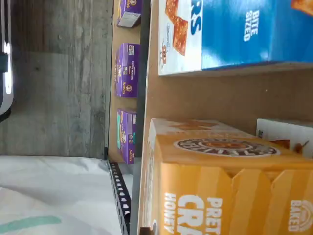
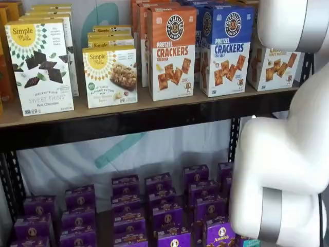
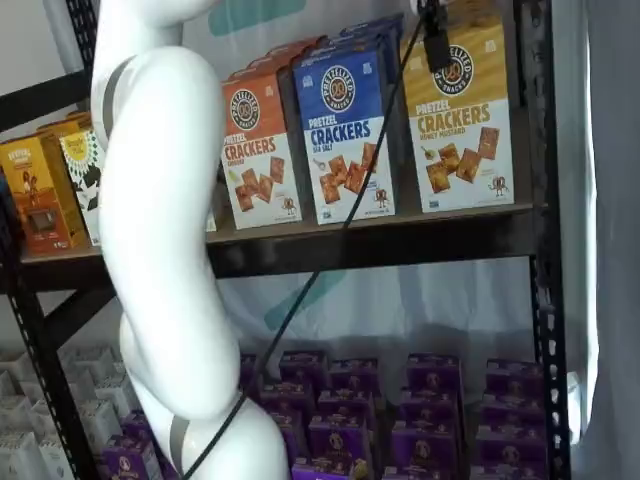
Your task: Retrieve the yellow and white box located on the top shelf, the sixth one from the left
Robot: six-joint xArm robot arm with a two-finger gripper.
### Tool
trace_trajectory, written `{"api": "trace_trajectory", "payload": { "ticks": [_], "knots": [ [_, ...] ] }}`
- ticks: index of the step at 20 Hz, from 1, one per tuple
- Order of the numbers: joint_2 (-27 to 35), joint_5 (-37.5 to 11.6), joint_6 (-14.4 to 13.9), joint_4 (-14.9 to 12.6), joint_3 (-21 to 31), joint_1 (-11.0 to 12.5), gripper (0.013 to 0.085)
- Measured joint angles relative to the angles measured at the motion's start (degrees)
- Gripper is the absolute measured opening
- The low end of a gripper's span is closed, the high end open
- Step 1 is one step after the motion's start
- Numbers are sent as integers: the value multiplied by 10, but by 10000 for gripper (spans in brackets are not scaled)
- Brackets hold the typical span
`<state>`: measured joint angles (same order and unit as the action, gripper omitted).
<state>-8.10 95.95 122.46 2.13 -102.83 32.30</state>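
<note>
Yellow box [image 3: 462, 120]: stands upright at the right end of the top shelf [image 3: 400, 245], front face outward, yellow above and white with crackers below.
Claw [image 3: 436, 45]: only a black piece shows in a shelf view, hanging from the upper edge across the yellow box's top; whether its fingers are apart, together or clamped on the box cannot be told.
Cable [image 3: 330, 250]: thin and black, running from the claw down across the shelf front toward the arm's base.
Wrist view: the yellow box [image 1: 220, 186] fills the near part, its top flap with the round logo facing the camera; a gap of bare board separates it from the blue box [image 1: 244, 34].
Blue box [image 3: 345, 130]: next to the yellow box on its left, with the orange box [image 3: 255, 150] just beyond it.
Arm [image 3: 160, 220]: white, in front of the shelves; in a shelf view it hides much of the yellow box [image 2: 272, 67].
Lower level: rows of purple boxes [image 3: 430, 400].
</note>
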Motion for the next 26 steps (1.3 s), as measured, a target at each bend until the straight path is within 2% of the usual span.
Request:
{"api": "trace_trajectory", "payload": {
  "ticks": [1,2,16,21,26],
  "knots": [
    [0,1,0,0,0,0,650],
    [0,2,0,1,-1,1,610],
    [-5,7,2,3,-3,3,610],
    [-37,0,9,-4,25,6,610],
    [-94,-24,27,-16,86,18,610]
  ]
}}
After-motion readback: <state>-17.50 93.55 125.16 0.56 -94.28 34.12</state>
